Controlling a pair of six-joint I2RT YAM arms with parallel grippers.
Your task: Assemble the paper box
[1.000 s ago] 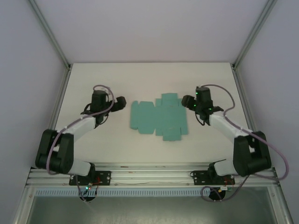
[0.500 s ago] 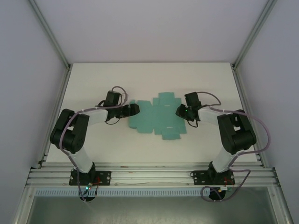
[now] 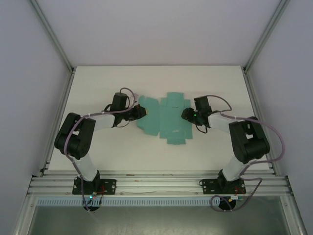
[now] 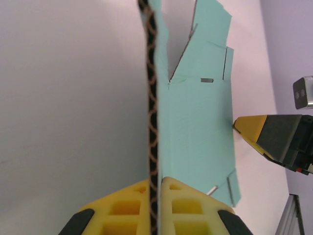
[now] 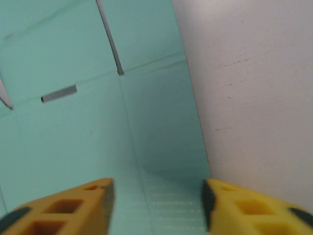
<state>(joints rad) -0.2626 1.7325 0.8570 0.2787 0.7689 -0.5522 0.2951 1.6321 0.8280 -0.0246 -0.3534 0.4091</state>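
Two arms that stood back from the card a second ago have now closed in on it from either side. The left pincer (image 3: pixel 139 113), wide apart a moment back, has snapped shut on the left edge of the paper box (image 3: pixel 168 120). From the left wrist that edge runs as a thin strip clamped between the yellow fingers (image 4: pixel 128 205). The left panel looks lifted off the counter (image 3: pixel 122 147) rather than lying flat, so the first fold seems to be starting. The rest of the teal cutout still lies spread at mid-counter, flaps unfolded, so assembly is barely begun.

The right pincer (image 3: pixel 187 115) stands about half open over the card's right panel, gripping nothing. One of its tips shows at the card's right edge in the left wrist view; I cannot tell whether it presses the card down.

Around them there is only the metal rail (image 3: pixel 161 181) at the near edge and the pale walls. Nothing blocks either arm, though both wrists sit close together across the card.
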